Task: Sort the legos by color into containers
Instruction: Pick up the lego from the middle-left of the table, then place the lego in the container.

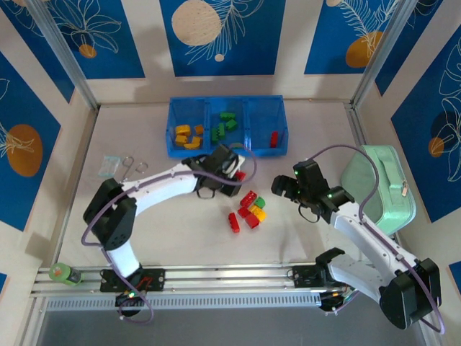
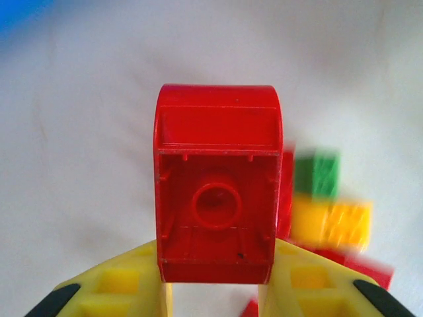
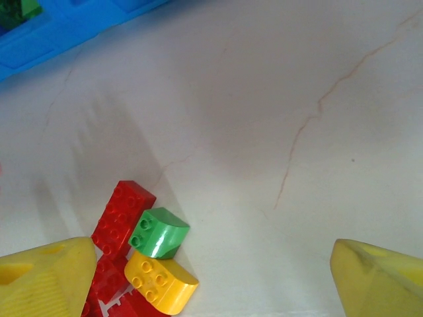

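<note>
Left jaws clamp a red lego (image 2: 215,191); right jaws gape, apparently empty, near legos (image 3: 157,234).

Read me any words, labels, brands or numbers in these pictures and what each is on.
None can be read.
Studs on the small green plastic brick and the yellow plastic brick are too blurred for any brand.
The red plastic brick in the left end effector shows a plain underside.
The blue wall panels carry only drawings.
</note>
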